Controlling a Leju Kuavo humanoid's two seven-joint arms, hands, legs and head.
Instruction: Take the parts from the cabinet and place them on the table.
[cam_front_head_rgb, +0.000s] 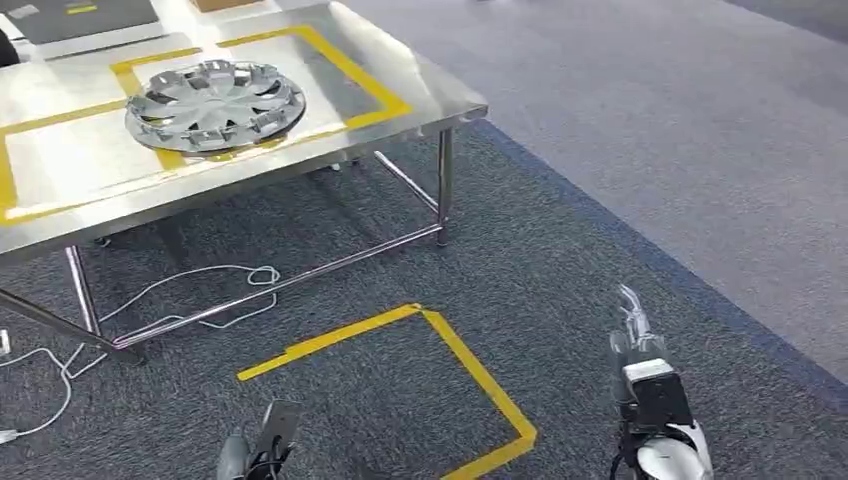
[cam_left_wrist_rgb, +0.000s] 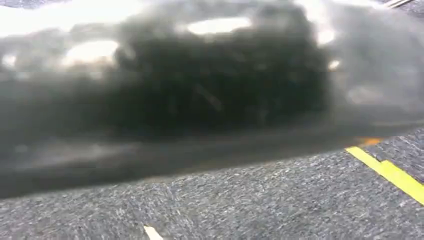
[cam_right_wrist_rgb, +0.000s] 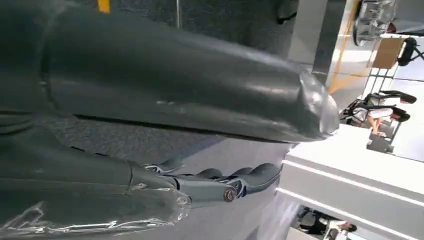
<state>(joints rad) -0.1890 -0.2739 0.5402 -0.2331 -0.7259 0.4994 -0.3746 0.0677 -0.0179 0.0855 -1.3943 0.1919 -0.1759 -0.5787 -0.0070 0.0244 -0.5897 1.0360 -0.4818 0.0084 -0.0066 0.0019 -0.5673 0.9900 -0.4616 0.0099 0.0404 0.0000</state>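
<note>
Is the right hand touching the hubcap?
Apart. Head view: the hubcap lies on the table, while the right hand hangs low over the carpet, far from it.

Silver hubcap (cam_front_head_rgb: 215, 105) with spokes, lying flat on the steel table (cam_front_head_rgb: 420, 95), overlapping the yellow tape outline (cam_front_head_rgb: 375, 85)

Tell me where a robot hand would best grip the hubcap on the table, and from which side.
Probably the rim of the silver hubcap on its near edge, approached from the table's front side nearest the robot. It lies flat, back side up, and the scalloped rim sits slightly raised, leaving room for fingers underneath. The raised clips around the rim offer a possible hold from above.
</note>
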